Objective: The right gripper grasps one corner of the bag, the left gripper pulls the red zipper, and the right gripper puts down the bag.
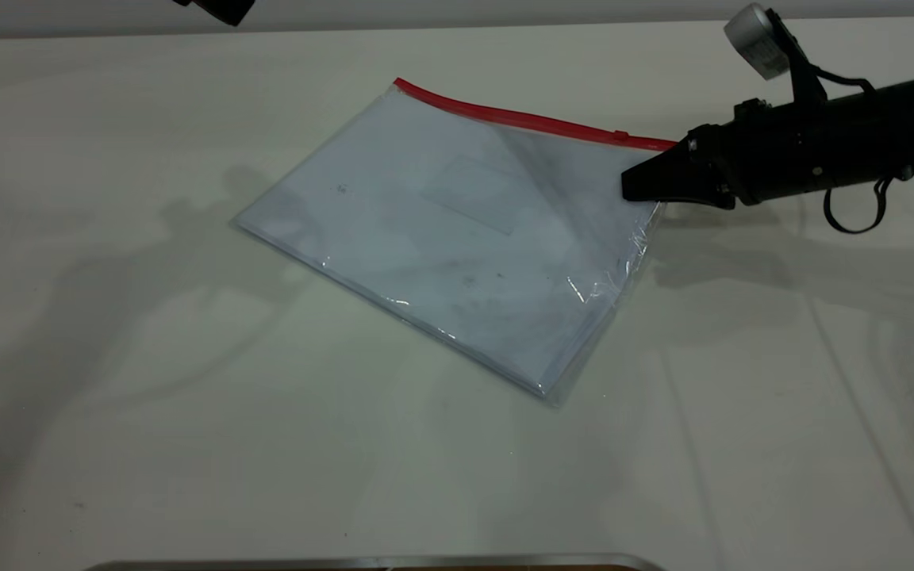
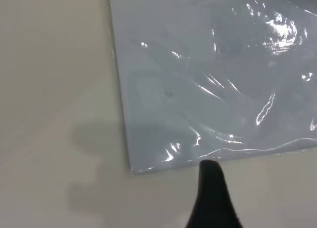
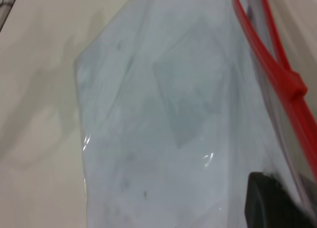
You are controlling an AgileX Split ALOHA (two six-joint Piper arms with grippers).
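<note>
1. My left gripper (image 1: 215, 9) is hanging at the far left edge of the table (image 1: 108, 396), well apart from the bag; only a glossy black sliver of it shows, and I cannot tell whether its fingers are apart or together. From its wrist camera, one tapered black finger (image 2: 212, 196) is showing just beside a crinkled, shiny corner of the plastic.
2. The bag (image 1: 441, 230) is lying between my two grippers on the matte cream tabletop: a clear, flat rectangular pouch with white paper inside, a faint rectangular label window, and glinting creases toward my right gripper.
3. The red zipper (image 1: 520, 117) is running as a thin bright strip along the pouch's far long edge, with its small slider tab (image 1: 621, 135) sitting close to my right gripper.
4. My right gripper (image 1: 641, 181) is clamping its black wedge fingers on the bag's corner at the zipper end, and that corner is lifting and wrinkling slightly.
</note>
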